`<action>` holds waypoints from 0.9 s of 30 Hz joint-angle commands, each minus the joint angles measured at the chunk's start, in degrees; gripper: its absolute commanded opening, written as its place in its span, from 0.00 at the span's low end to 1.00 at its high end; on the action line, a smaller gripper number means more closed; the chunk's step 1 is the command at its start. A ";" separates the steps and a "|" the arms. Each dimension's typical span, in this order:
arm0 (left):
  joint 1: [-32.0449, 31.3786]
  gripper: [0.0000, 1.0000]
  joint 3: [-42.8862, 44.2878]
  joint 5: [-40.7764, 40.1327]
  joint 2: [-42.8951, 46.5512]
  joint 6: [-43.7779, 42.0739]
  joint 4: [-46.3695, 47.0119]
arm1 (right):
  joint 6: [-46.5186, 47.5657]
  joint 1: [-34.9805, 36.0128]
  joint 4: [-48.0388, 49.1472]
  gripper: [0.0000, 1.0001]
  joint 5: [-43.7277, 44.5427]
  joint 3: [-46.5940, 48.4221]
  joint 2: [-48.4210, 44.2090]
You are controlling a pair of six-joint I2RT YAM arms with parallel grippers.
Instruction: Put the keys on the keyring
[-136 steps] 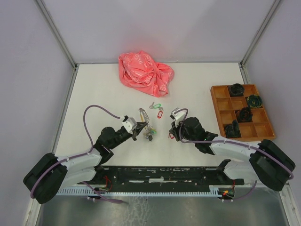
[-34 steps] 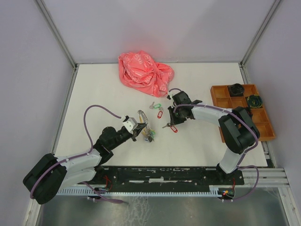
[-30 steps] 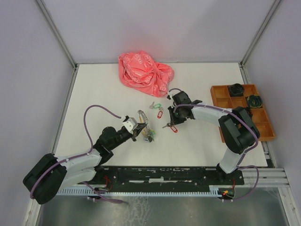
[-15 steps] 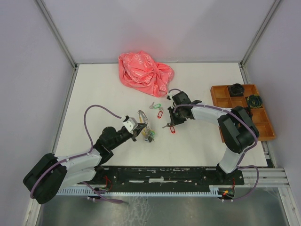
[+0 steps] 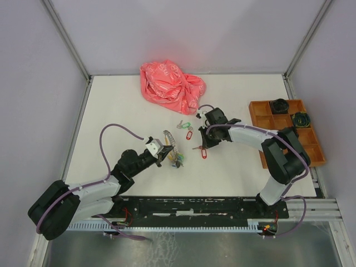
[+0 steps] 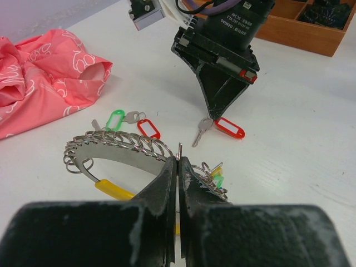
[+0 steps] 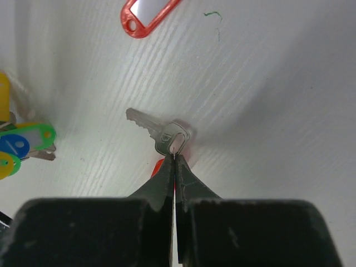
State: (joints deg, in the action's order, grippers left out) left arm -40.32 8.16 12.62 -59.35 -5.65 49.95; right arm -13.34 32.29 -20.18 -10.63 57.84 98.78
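Note:
My left gripper point(image 5: 163, 154) is shut on the wire of the keyring point(image 5: 169, 139) and holds it on edge. In the left wrist view the keyring point(image 6: 111, 146) carries many small rings and a yellow tag, with my fingertips point(image 6: 169, 167) pinching its wire. My right gripper point(image 5: 203, 143) is shut on the small ring of a silver key point(image 7: 161, 133). That key's red tag point(image 5: 203, 151) lies on the table and is partly hidden under the fingers point(image 7: 167, 172). A green-tagged key point(image 5: 186, 125) and a second red-tagged key point(image 5: 189, 134) lie loose just beyond.
A crumpled pink bag point(image 5: 171, 86) lies at the back of the table. A wooden compartment tray point(image 5: 257, 129) with black parts stands at the right. The bunch's yellow, blue and green tags point(image 7: 22, 142) lie left of my right gripper.
Since 4.5 s ago the right arm has swung round to reach the red-tagged key from the far side. In the last second the tag shifted slightly left. The left arm has not moved.

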 commanded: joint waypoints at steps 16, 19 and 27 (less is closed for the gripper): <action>1.69 0.03 2.19 16.85 -1.27 -4.19 10.19 | 20.85 0.77 18.74 0.01 -19.50 -14.47 -29.67; 2.52 0.03 3.49 18.88 -1.40 -4.37 9.30 | 19.68 0.82 27.02 0.01 -20.89 -19.00 -33.55; 3.79 0.03 4.78 19.71 -0.53 -4.28 9.31 | 21.51 0.90 34.70 0.00 -18.70 -25.56 -38.75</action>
State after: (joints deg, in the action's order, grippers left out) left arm -37.30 9.93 30.59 -61.10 -7.49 54.54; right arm 6.09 32.95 12.03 -29.76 30.02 61.63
